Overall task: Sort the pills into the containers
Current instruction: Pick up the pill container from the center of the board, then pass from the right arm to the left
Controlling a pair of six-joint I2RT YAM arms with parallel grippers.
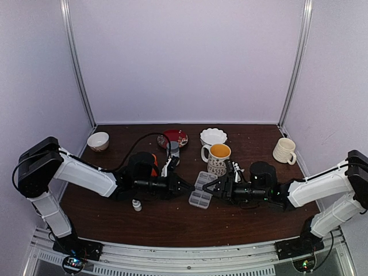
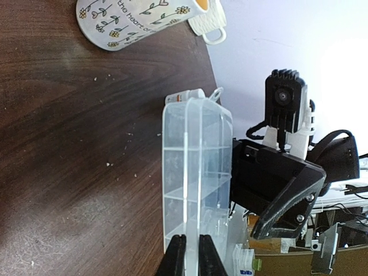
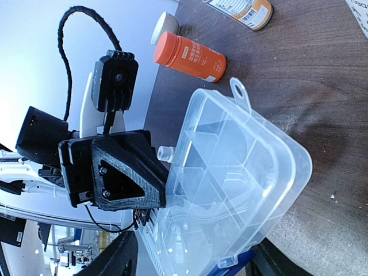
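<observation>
While left fingers (image 2: 175,257) pinch box (image 2: 195,167) edge, right fingers (image 3: 118,256) spread opposite.

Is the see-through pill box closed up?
Yes, the pill box is closed, with its clear lid down over the bottom half.

L gripper (image 2: 192,244) pinches clear pill box (image 2: 195,144) edge (mug (image 2: 132,23) beyond).

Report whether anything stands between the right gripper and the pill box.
Nothing visible does. The right gripper is open, with the near end of the pill box between its fingers. The left gripper is shut on the box's opposite edge, out of the way.
</observation>
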